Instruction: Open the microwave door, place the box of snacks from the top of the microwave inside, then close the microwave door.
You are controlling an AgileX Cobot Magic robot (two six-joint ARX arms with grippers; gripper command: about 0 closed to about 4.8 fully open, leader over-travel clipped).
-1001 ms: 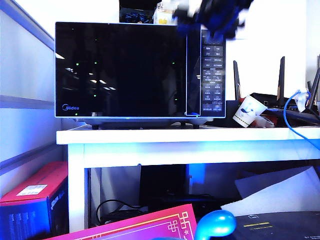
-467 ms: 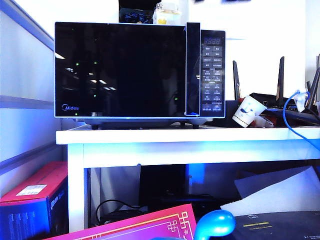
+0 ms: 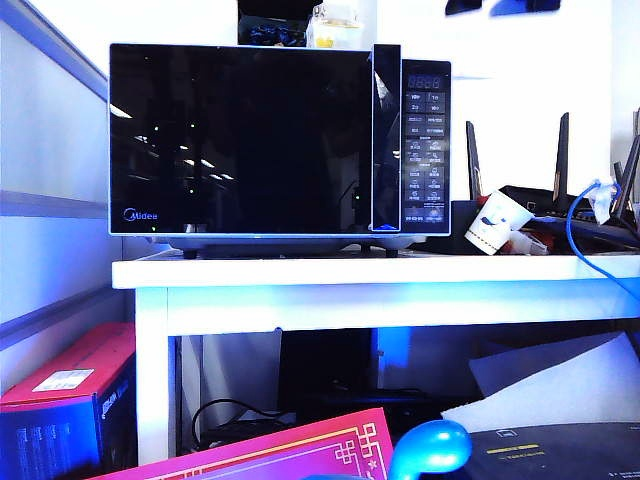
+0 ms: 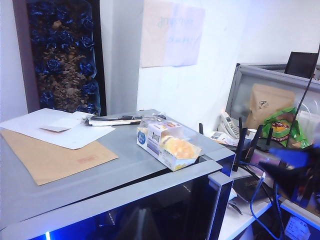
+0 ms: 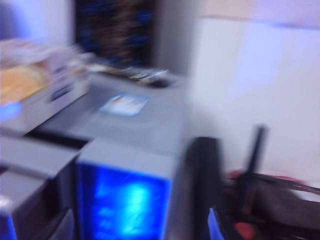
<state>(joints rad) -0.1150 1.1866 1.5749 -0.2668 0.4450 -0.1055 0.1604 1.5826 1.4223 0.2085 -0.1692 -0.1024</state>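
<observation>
The microwave (image 3: 280, 140) stands on a white table. Its door (image 3: 240, 140) is ajar by a crack, and the handle strip (image 3: 386, 140) stands proud of the button panel (image 3: 425, 150). The box of snacks (image 3: 335, 25) (image 4: 167, 144) (image 5: 35, 85), clear with yellow and white contents, rests on the microwave's top near its front right. My right gripper (image 3: 497, 5) (image 5: 137, 222) is high up, right of the box and above the panel corner. It is open and holds nothing. Its view is blurred. My left gripper is out of view.
Papers (image 4: 60, 131) and a brown envelope (image 4: 50, 157) lie on the microwave's top, with a dark frame of blue flowers (image 4: 62, 55) behind. Right of the microwave are routers with antennas (image 3: 565, 150), a paper cup (image 3: 497, 222) and a blue cable (image 3: 580, 225). A red box (image 3: 70, 385) sits below.
The right arm has lifted from in front of the microwave's upper right corner up to the frame's top edge. The door's right edge has come out a crack. The box has not moved.
</observation>
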